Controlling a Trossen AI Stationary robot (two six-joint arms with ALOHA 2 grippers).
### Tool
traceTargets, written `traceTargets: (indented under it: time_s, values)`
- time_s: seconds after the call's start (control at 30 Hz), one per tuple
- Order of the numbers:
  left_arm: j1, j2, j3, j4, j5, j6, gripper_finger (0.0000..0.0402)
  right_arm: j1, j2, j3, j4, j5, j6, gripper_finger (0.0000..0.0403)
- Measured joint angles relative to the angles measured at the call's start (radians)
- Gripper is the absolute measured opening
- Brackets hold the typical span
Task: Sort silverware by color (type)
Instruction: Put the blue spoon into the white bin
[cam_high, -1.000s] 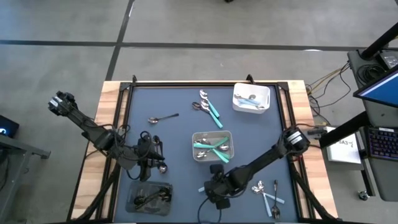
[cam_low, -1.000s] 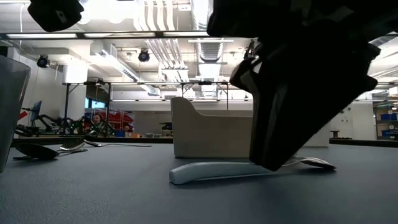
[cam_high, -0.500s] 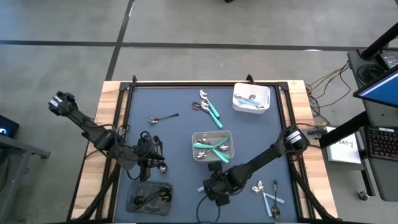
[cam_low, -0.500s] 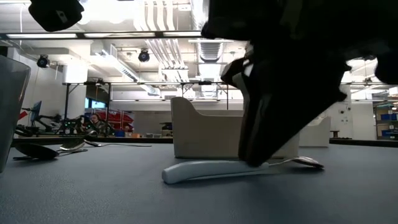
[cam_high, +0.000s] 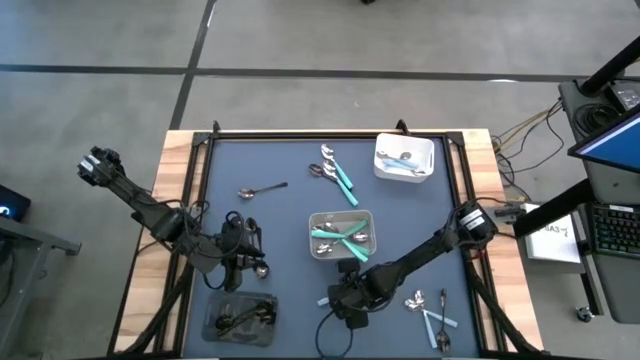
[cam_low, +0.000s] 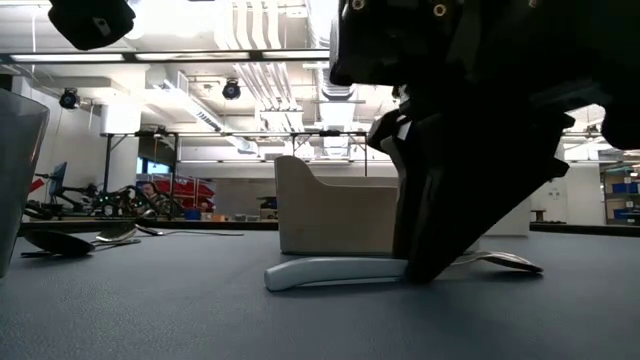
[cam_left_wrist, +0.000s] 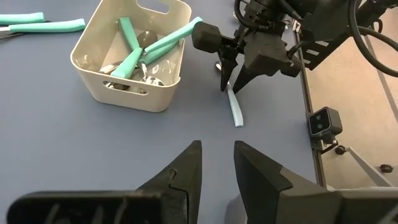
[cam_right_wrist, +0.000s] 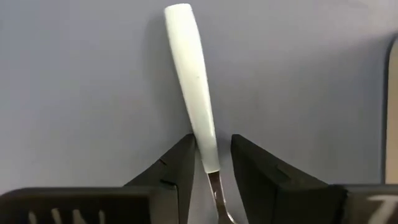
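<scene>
A utensil with a pale-blue handle (cam_right_wrist: 189, 68) and a metal head lies flat on the table near its near edge (cam_high: 325, 302) (cam_low: 330, 270). My right gripper (cam_right_wrist: 213, 155) (cam_high: 345, 297) is down over it, open, with one finger on each side of the handle where it meets the metal neck. My left gripper (cam_left_wrist: 217, 158) (cam_high: 250, 262) waits open at the table's left, holding nothing; a small spoon (cam_high: 263, 269) lies beside it. My right gripper comes from above, pointing down, its fingers across the handle's neck end (cam_right_wrist: 208, 146). One finger (cam_right_wrist: 180, 168) lies against the handle's side, while a narrow gap shows at the other. The utensil rests flat on the table.
A grey tray (cam_high: 318, 222) with teal-handled pieces stands just beyond the right gripper. There is a white tray (cam_high: 383, 150) far right and a dark tray (cam_high: 212, 318) with black pieces near left. Loose teal pieces (cam_high: 338, 172), a dark spoon (cam_high: 262, 189) and pale-blue pieces (cam_high: 432, 315) lie about.
My right gripper has shifted a little and settled lower over the pale-blue handle. The utensil has slid slightly along the table with it.
</scene>
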Motion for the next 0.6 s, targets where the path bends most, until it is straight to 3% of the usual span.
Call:
traceTargets:
  time_s: [0.13,0.3,0.5,0.6]
  values:
    - [0.0,0.0,0.0,0.0,-0.004,0.004,0.0077,-0.006,0.0,0.0,-0.002,-0.009,0.075,0.0084]
    - [0.002,0.0,0.0,0.0,-0.008,0.004,0.0077,-0.006,-0.003,0.0,0.001,-0.016,0.071,0.0022]
    - [0.003,0.0,0.0,-0.001,-0.029,0.004,0.0077,-0.008,-0.077,-0.006,-0.019,-0.031,0.055,0.0017]
    - [0.004,0.0,0.0,-0.001,-0.074,0.004,0.0077,-0.016,-0.162,-0.002,-0.038,0.023,0.043,0.0016]
